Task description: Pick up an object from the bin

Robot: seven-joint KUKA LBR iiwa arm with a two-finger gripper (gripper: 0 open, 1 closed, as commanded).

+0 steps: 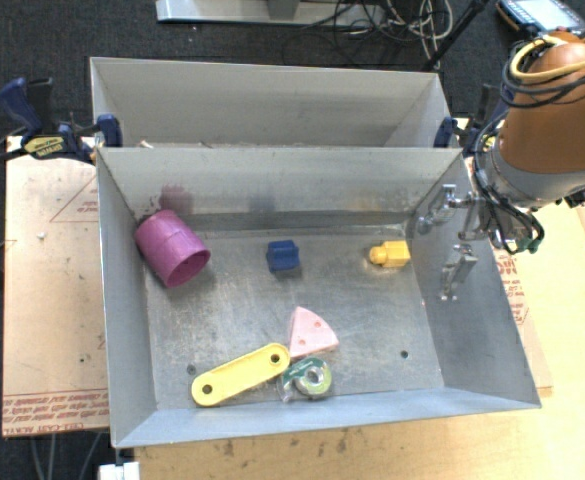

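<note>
My gripper (438, 251) hangs over the bin's right wall, with its metal fingers spread open and nothing between them. Nearest to it, a little to its left, a small yellow block (389, 255) lies on the bin floor near the back wall. Further left along the same wall sits a small blue cube (283, 256). Neither one touches the gripper.
A pink cup (172, 248) lies on its side at the back left. Near the front lie a pink wedge (312, 332), a flat yellow paddle-shaped piece (240, 373) and a small greenish tape roll (309, 379). The arm with its orange cover stands over the right rim.
</note>
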